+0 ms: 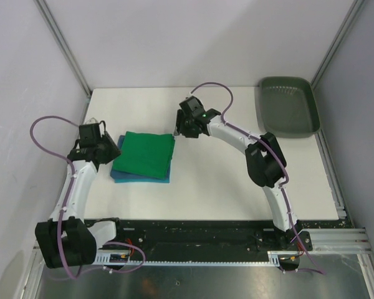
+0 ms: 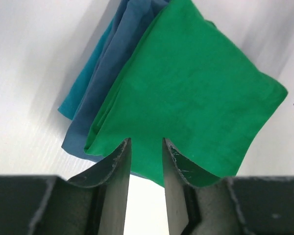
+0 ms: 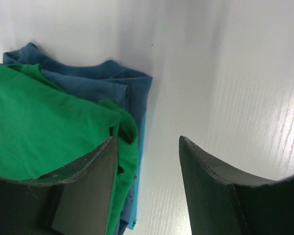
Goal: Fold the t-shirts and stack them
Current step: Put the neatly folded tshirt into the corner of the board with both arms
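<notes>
Green t-shirt [image 1: 148,154] folded atop teal t-shirt [image 1: 137,177] — left hand [image 2: 146,141] seemingly just clear.

The top shirt [image 1: 148,154] on the bottom shirt [image 1: 139,177], tray [image 1: 288,106] far right.
Both lie in the table's [image 1: 237,180] left half; the tray sits in its far right corner. The left gripper [image 1: 112,149] is just left of them, the right gripper [image 1: 184,131] near their far right corner.

Soft matt cloth, lightly creased: bright emerald green folded t-shirt [image 1: 148,154] and teal blue folded t-shirt [image 1: 140,177]. Smooth white table top [image 1: 224,180], faint fine grain, soft sheen. Matt dark grey-green rectangular plastic tray [image 1: 287,109]. Scuffed black plastic fingers [image 2: 118,169] of left gripper [image 2: 146,142]
</notes>
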You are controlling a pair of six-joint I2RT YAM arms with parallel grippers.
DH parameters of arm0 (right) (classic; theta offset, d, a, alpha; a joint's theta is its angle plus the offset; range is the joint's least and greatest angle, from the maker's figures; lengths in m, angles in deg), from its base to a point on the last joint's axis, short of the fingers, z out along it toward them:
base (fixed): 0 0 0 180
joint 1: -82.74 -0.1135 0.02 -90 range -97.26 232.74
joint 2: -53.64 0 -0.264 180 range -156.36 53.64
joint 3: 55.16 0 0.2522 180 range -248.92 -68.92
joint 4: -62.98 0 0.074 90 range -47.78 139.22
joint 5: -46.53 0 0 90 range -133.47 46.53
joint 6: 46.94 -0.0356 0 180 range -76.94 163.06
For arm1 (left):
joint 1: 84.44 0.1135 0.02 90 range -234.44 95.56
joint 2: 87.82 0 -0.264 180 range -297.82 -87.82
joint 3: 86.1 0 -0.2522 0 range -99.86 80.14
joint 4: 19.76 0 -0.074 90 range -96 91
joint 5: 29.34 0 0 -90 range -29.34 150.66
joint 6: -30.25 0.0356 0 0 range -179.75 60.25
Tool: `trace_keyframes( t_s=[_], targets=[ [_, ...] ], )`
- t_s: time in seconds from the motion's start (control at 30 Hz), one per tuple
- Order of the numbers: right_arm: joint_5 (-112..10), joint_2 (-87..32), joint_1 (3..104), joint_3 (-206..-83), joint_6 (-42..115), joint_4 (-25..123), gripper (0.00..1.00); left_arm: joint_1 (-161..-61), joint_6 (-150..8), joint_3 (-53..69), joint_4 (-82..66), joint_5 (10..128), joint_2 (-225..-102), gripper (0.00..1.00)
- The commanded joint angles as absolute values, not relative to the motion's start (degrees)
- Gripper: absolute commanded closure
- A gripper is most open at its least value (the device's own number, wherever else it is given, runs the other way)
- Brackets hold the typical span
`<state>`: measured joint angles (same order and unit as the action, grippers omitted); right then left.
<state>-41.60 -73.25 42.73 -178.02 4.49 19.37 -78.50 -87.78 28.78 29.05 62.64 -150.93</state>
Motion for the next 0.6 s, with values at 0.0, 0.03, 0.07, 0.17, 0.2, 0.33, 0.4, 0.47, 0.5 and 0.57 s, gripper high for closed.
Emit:
trace_keyframes(
  t_s=[0.0, 0.03, 0.07, 0.17, 0.2, 0.33, 0.4, 0.47, 0.5, 0.57],
  targets=[
    [-42.35, -68.57, 42.30, -176.00, 2.34, 22.01, 0.43, -78.68, -88.15, 30.57, 26.18, 64.58, -153.25, 0.66],
    [-42.38, -68.11, 42.26, -175.15, 2.18, 22.47, 0.43, -78.70, -88.50, 31.31, 25.95, 63.94, -153.94, 0.68],
    [-42.40, -67.62, 42.28, -174.37, 2.05, 22.84, 0.43, -78.71, -89.11, 32.17, 25.80, 63.09, -154.50, 0.69],
    [-42.41, -65.86, 42.39, -171.87, 1.99, 23.79, 0.43, -78.19, -90.75, 35.19, 25.19, 61.50, -155.85, 0.74],
    [-42.41, -65.13, 42.48, -171.02, 2.04, 24.02, 0.43, -78.06, -91.38, 36.26, 25.02, 61.21, -155.93, 0.75],
    [-42.31, -62.44, 43.18, -167.73, 2.48, 24.40, 0.43, -77.75, -92.70, 39.27, 24.89, 58.19, -152.99, 0.77],
    [-41.97, -60.88, 43.65, -165.89, 2.94, 24.42, 0.43, -77.97, -91.59, 38.68, 24.95, 58.09, -150.45, 0.77],
    [-41.45, -59.10, 44.31, -164.11, 3.41, 24.10, 0.43, -79.72, -89.59, 36.11, 25.05, 58.39, -148.28, 0.75],
    [-41.14, -58.10, 44.76, -163.18, 3.64, 23.91, 0.43, -81.51, -88.60, 34.35, 25.17, 58.07, -147.45, 0.73],
    [-40.51, -55.62, 45.80, -160.69, 4.09, 23.66, 0.43, -87.61, -87.57, 30.85, 25.26, 57.02, -147.03, 0.69]
  ],
)
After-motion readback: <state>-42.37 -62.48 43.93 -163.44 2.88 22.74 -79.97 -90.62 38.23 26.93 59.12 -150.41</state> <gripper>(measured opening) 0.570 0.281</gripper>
